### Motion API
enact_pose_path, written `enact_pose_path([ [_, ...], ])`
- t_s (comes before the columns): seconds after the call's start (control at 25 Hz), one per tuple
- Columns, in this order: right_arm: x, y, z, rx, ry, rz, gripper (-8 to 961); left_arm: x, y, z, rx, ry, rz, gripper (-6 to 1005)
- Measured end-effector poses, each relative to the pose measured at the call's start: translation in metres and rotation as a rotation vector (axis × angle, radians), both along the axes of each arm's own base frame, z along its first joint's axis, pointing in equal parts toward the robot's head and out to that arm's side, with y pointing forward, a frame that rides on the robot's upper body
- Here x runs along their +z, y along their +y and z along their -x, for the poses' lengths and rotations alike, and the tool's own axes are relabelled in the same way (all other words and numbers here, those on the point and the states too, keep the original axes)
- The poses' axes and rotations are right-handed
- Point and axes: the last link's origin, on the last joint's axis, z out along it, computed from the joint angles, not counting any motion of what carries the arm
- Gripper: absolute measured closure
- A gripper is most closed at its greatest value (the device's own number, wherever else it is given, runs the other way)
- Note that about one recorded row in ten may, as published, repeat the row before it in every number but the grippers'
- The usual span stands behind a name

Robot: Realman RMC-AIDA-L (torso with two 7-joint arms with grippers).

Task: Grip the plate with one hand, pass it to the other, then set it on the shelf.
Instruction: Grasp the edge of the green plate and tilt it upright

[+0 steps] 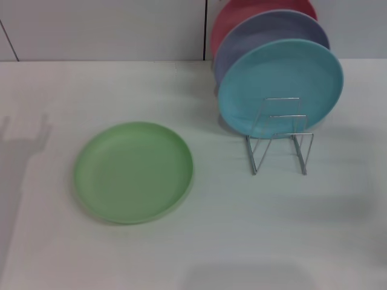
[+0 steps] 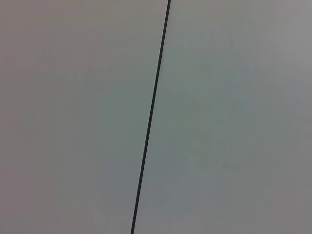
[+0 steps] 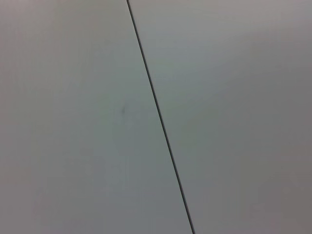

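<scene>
- Light-green plate (image 1: 133, 171) lies flat on the white table (image 1: 242, 223), left of centre in the head view, rim up, nothing touching it.
- Wire shelf (image 1: 280, 142) stands on the table to the right of the green plate, well apart from it. Thin silver upright loops; the two or three nearest loops hold nothing.
- Turquoise plate (image 1: 280, 86) stands on edge in the shelf, tilted back, its lower rim behind the front loops.
- Lavender plate (image 1: 266, 33) stands just behind the turquoise one, mostly covered by it; upper arc shows.
- Red plate (image 1: 242, 12) stands behind the lavender one at the far end of the row; only its upper and left edge shows.
- Wall panels (image 1: 103, 30) run along the far edge of the table, split by a dark vertical seam (image 1: 205, 30).
- Left gripper: left wrist view shows only a plain pale panel (image 2: 73, 117) crossed by a thin dark seam (image 2: 151, 117). Fingers are open.
- Right gripper: not in any view. Right wrist view shows a like pale panel (image 3: 234, 117) with a slanting dark seam (image 3: 158, 112). Finger state cannot be told.
- A soft grey shadow (image 1: 24, 139) falls across the table's left edge; its source is outside the view.
</scene>
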Motion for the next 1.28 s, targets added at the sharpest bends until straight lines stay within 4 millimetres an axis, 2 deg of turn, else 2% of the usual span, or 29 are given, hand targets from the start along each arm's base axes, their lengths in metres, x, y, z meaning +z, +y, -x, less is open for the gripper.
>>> enact_pose_path([
  [0.84,-0.001,0.003,0.004,0.015,0.003,-0.002,328,0.002,0.002,0.002,-0.003,0.016,0.020,162],
  [1.0,0.000,0.002,0.004,0.013,0.004,-0.006,328,0.004,0.014,0.000,0.009,0.003,0.073,163],
  [1.28,-0.001,0.001,0.003,0.011,0.008,-0.005,328,0.017,0.044,0.011,0.175,-0.040,0.212,163],
])
